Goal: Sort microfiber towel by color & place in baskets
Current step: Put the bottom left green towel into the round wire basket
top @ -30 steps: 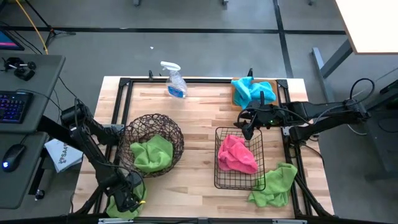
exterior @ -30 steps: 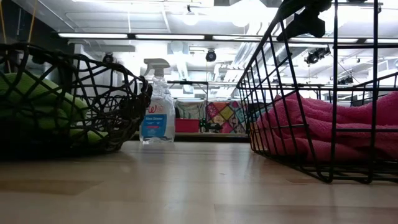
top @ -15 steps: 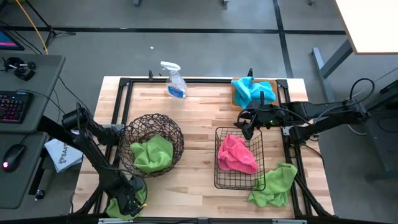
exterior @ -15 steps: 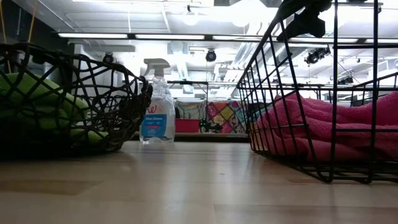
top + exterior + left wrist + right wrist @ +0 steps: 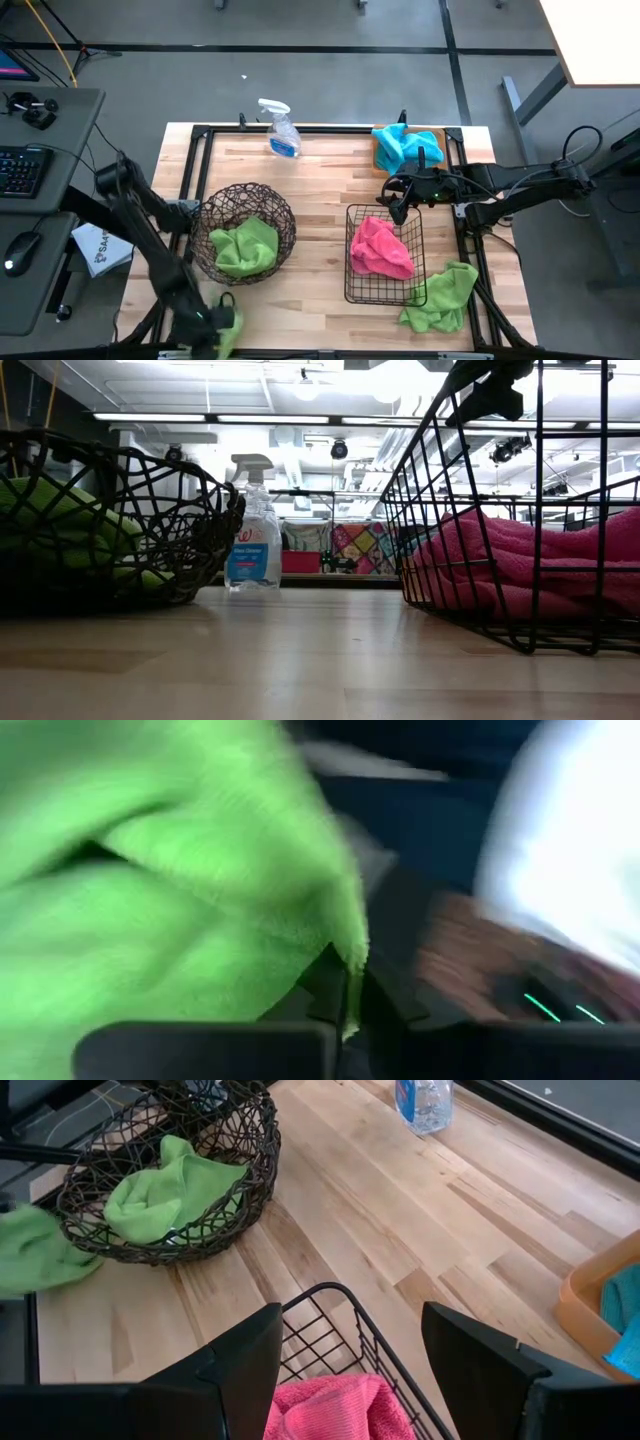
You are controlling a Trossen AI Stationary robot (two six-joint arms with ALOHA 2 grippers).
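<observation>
My left gripper (image 5: 212, 326) is at the table's near left corner, shut on a lime green towel (image 5: 229, 322) that fills the left wrist view (image 5: 150, 890). My right gripper (image 5: 350, 1360) hangs open over the far rim of the square black wire basket (image 5: 385, 290), where a pink towel (image 5: 380, 248) lies. The round dark woven bowl (image 5: 245, 200) holds another green towel (image 5: 245, 248). A turquoise towel (image 5: 400, 145) lies on the orange tray (image 5: 432, 135). A further green towel (image 5: 440, 297) lies bunched at the near right corner. My left gripper pinches a corner or fold of the green towel (image 5: 348, 955) between its two shut fingers (image 5: 330, 990). One layer or several does not show. The rest of the cloth bulges away from the fingers beside the table's corner.
A clear spray bottle with a blue label (image 5: 282, 132) stands at the far edge, left of the tray. The black table frame (image 5: 195, 160) runs around the wooden top. A bare stretch of wood lies between bowl and basket (image 5: 320, 650). A desk with a keyboard (image 5: 25, 170) stands beyond the left edge.
My left gripper has shut on the green towel at the near left corner and moved a little toward the near edge. The towel is now bunched against the fingers. My right arm has kept still.
</observation>
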